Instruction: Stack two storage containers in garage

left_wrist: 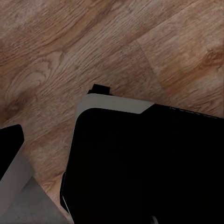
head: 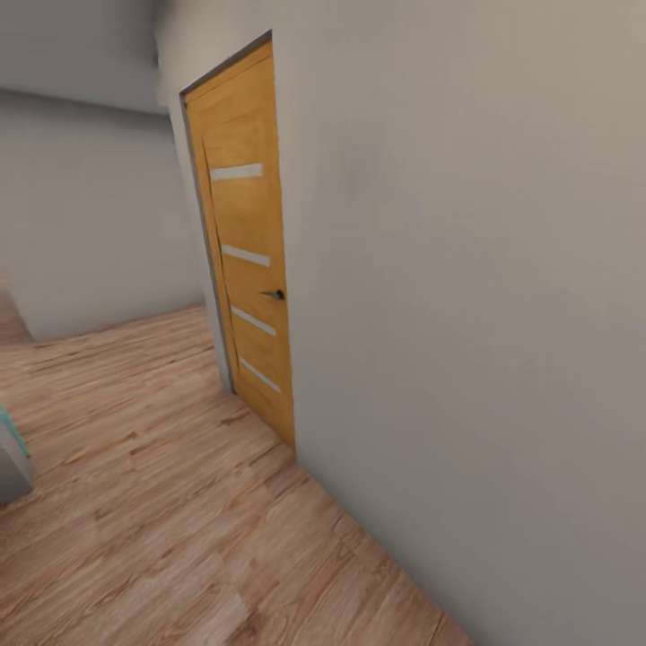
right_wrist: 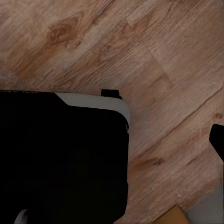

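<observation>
One wooden door (head: 247,242) with four pale stripes

Black robot base (left_wrist: 140,168) with rounded pale-grey edge trim (right_wrist: 100,100)

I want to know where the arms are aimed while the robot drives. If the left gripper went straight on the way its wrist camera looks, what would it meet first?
Probably the robot's own black base, which lies under it; past that edge, the wood plank floor. Depth is unclear.

A home hallway: wood plank floor (head: 161,502), plain wall (head: 467,314), striped wooden door (head: 247,260).
</observation>
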Robot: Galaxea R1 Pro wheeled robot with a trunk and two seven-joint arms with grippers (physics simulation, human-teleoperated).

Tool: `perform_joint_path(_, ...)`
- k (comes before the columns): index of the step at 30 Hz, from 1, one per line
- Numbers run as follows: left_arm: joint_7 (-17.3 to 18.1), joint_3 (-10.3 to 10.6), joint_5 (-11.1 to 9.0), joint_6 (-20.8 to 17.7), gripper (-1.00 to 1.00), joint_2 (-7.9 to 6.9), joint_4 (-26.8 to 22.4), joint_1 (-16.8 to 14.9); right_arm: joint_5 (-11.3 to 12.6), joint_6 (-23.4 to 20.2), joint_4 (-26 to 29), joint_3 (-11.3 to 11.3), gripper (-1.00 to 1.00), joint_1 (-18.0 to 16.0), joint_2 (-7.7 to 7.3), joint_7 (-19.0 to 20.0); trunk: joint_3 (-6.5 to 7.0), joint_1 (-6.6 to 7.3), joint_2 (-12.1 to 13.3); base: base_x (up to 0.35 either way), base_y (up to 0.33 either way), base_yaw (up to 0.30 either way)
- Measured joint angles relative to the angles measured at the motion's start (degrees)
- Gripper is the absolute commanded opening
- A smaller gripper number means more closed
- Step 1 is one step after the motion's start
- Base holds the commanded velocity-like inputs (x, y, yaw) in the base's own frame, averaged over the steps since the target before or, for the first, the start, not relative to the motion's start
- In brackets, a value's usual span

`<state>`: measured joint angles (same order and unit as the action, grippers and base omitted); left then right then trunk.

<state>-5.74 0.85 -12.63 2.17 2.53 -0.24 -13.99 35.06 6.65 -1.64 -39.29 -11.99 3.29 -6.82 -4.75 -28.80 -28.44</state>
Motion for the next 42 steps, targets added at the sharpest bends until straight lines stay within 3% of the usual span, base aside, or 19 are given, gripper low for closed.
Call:
perform_joint_path(26,0.0,0.0,0.0,0.0,1.0,0.0,0.0,0.0,-0.1,0.0,0.0,0.0,1.0,0.0,0.17,0.0,0.0,0.0,0.0,0.317,0.0,0.276)
perform_joint_path(42,0.0,0.0,0.0,0.0,1.0,0.0,0.0,0.0,-0.1,0.0,0.0,0.0,1.0,0.0,0.16,0.0,0.0,-0.03,0.0,0.034,0.0,0.276)
